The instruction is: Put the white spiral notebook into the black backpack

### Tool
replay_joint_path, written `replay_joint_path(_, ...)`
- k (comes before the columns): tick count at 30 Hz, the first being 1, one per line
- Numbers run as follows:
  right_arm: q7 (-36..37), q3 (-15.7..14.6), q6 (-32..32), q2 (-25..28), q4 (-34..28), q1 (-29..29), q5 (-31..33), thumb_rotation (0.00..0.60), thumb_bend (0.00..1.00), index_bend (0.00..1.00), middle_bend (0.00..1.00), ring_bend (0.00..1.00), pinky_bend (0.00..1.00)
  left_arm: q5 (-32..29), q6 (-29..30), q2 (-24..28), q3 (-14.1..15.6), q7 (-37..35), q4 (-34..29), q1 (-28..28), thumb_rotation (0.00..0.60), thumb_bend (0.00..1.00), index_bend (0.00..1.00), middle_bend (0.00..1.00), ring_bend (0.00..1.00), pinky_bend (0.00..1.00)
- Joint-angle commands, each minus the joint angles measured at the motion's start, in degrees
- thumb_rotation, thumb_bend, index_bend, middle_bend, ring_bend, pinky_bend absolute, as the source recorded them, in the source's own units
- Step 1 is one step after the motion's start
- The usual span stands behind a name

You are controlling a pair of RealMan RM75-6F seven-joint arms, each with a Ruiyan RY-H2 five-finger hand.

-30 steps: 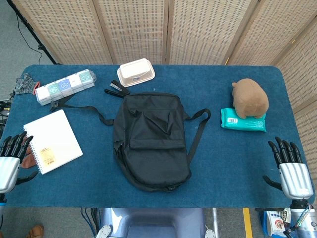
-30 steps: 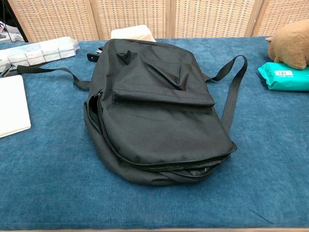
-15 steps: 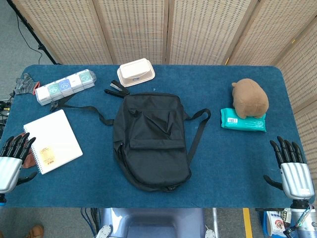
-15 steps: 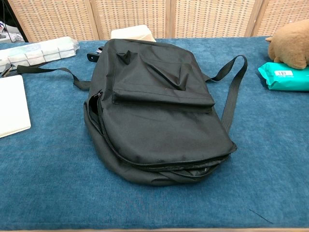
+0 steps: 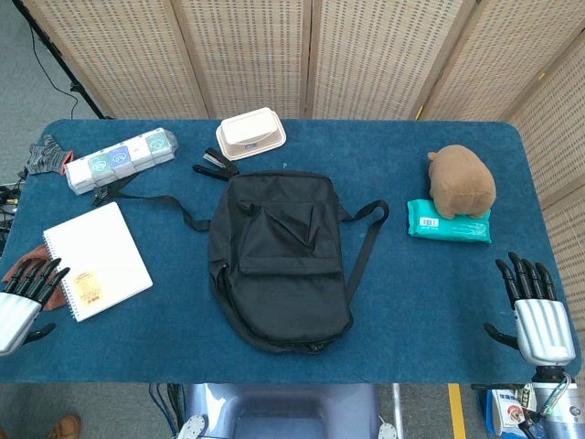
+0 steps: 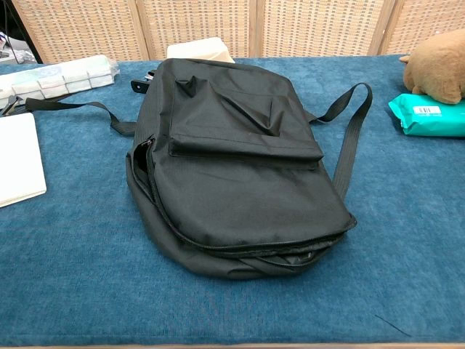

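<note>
Your white spiral-bound paper notebook lies flat on the napped blue tablecloth, left of the soft black fabric backpack, while your left hand and right hand are empty above the table, fingers spread.

Black backpack mid-table, white notebook far left.

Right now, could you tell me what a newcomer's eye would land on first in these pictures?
Probably the black backpack lying flat in the middle of the blue table, its main zipper partly open. Next, the white notebook near the table's left edge, beside the left hand, and the brown plush toy resting on a teal wipes pack at right.
</note>
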Motion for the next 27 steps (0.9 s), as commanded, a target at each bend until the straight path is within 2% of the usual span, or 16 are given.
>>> replay_joint_path(1,0.0,0.1,-0.1,0.0,0.0,0.0,0.2,0.600,0.00,0.00,0.00,0.00,0.00,1.1,-0.6,-5.6,2.0,-3.7,8.4,-0.3,0.600,0.00,0.00,0.00,0.00,0.00)
replay_joint_path(11,0.3,0.2,-0.6,-0.1,0.0,0.1,0.8,0.600,0.00,0.00,0.00,0.00,0.00,1.3,-2.7,-9.7,3.4,-1.3,15.0,-2.1,0.600,0.00,0.00,0.00,0.00,0.00)
replay_joint_path(27,1.4,0.5,-0.9,0.3,-0.2,0.2,1.3,0.600,0.00,0.00,0.00,0.00,0.00,0.3,-6.4,-9.6,4.5,-0.6,15.1,-3.4,0.600,0.00,0.00,0.00,0.00,0.00)
